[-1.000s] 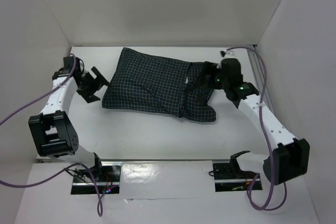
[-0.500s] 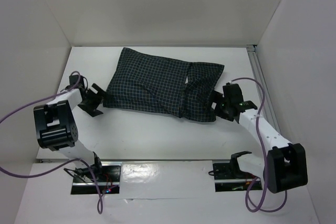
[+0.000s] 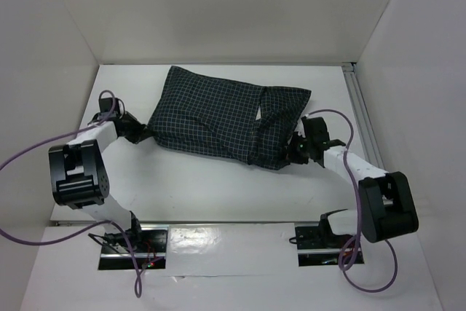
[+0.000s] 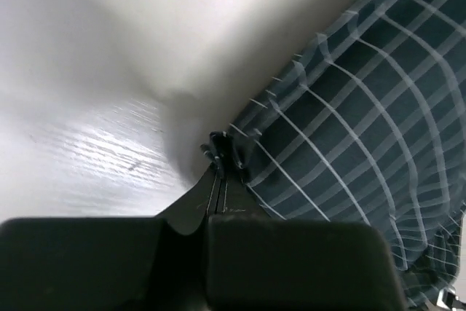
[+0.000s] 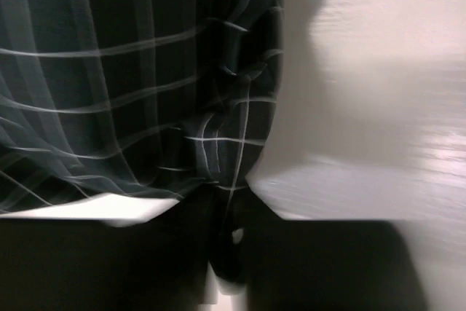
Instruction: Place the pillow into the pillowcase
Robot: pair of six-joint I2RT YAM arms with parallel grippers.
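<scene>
The dark navy checked pillowcase [image 3: 211, 118] lies plump across the middle of the white table. The pillow is hidden but for a small pale sliver at the case's opening. My left gripper [image 3: 140, 133] is at the case's left corner. In the left wrist view its jaws [image 4: 220, 162] are pressed together with the tip of the checked fabric [image 4: 364, 121] pinched between them. My right gripper [image 3: 295, 149] is at the case's near right corner. The right wrist view shows a fold of the pillowcase [image 5: 131, 71] running down between its shut jaws [image 5: 226, 202].
White walls enclose the table [image 3: 218, 187] on three sides. A metal rail [image 3: 362, 114] runs along the right edge. A shiny strip [image 3: 218, 242] and the arm bases line the near edge. Purple cables [image 3: 29, 158] loop from both arms.
Both arms dropped low and moved in onto the pillowcase's corners. Both grippers went from open to shut on the fabric. The near right corner of the case is now pushed in and bunched.
</scene>
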